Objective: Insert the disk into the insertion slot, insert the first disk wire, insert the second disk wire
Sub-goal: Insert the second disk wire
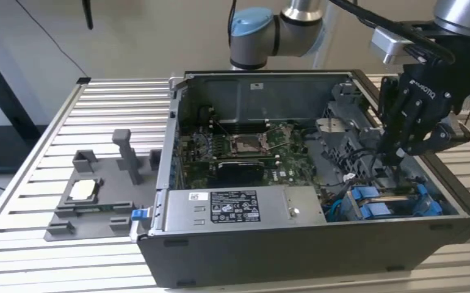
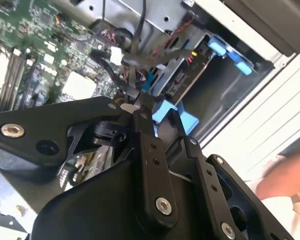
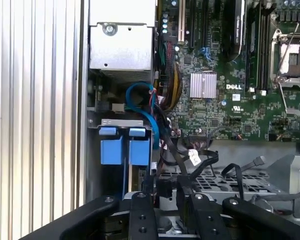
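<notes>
- Blue plastic frames the disk (image 1: 372, 209), which stands on edge, already seated low in the computer case (image 1: 300, 256) near the power supply box (image 1: 227, 210).
- It looks stiff, dense and shock-sensitive, so the carrier's blue ends are the safest hold.
- The black disk wire (image 2: 112, 72) seems light and springy, best gripped at its rigid plug.
- The gripper (image 1: 390, 160) hangs just above the disk, with its fingers (image 2: 147, 135) not yet closed on that wire's end.
- The case rests on a slatted metal desk (image 1: 113, 97).

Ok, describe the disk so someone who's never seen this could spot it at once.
Find the open computer case on the slatted table. In its corner at the exterior view's right, next to the grey power supply box, sits the disk. Its bright blue carrier frame sets it apart from the grey box and the green motherboard.
</notes>
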You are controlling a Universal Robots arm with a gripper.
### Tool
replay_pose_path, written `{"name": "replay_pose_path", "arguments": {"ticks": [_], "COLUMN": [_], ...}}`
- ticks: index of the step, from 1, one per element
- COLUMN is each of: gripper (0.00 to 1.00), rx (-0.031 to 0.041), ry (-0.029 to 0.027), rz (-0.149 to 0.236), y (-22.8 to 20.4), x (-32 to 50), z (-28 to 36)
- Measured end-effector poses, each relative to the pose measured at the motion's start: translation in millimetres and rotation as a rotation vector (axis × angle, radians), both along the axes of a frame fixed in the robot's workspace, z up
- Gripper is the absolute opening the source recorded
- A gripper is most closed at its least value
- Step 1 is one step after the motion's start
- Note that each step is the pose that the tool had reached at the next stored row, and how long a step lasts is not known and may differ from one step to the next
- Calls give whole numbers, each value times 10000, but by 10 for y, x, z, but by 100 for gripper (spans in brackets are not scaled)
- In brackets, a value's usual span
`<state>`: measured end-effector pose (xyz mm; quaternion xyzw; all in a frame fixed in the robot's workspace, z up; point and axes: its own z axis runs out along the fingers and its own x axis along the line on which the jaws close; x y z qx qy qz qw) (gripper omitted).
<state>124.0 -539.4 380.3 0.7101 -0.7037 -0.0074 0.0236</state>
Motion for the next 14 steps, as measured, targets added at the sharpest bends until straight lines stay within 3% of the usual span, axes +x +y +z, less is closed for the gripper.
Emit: {"name": "replay_pose_path", "arguments": {"ticks": [5, 7, 10, 14], "gripper": [33, 33, 33, 33], "rx": [-52, -50, -44, -177], "ry": [-30, -71, -71, -87], "rz": [69, 173, 219, 267], "y": [103, 105, 105, 105], "x": [-54, -54, -53, -54], "z": [0, -2, -2, -12]}}
